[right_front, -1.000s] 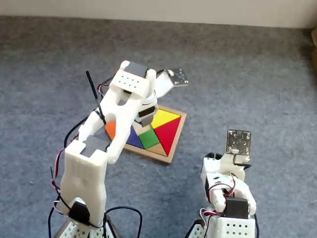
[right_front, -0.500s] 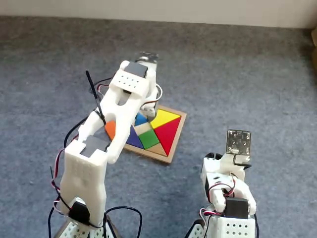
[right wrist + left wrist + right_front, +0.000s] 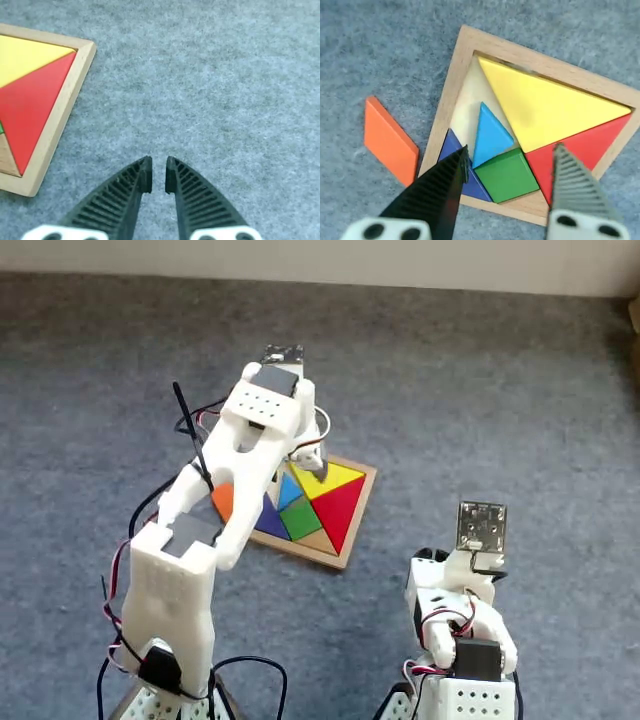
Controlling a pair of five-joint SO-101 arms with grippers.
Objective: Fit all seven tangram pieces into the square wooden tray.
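Left pincer (image 3: 511, 149) has swung round (jaws apart) above the tray (image 3: 450, 95).

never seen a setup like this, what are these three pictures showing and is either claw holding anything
You're seeing two white robot arms, the left arm and the right arm, each ending in a two-fingered gripper. One picture is from a fixed camera above; the other two are from cameras on the wrists, looking along the fingers. On the grey carpet-like surface lies a square wooden tray holding a yellow triangle, red triangle, green square, light blue triangle and dark blue triangle. An orange parallelogram lies outside, beside it. The left gripper hangs open over the tray, empty. The right gripper is nearly shut, empty, over the carpet.
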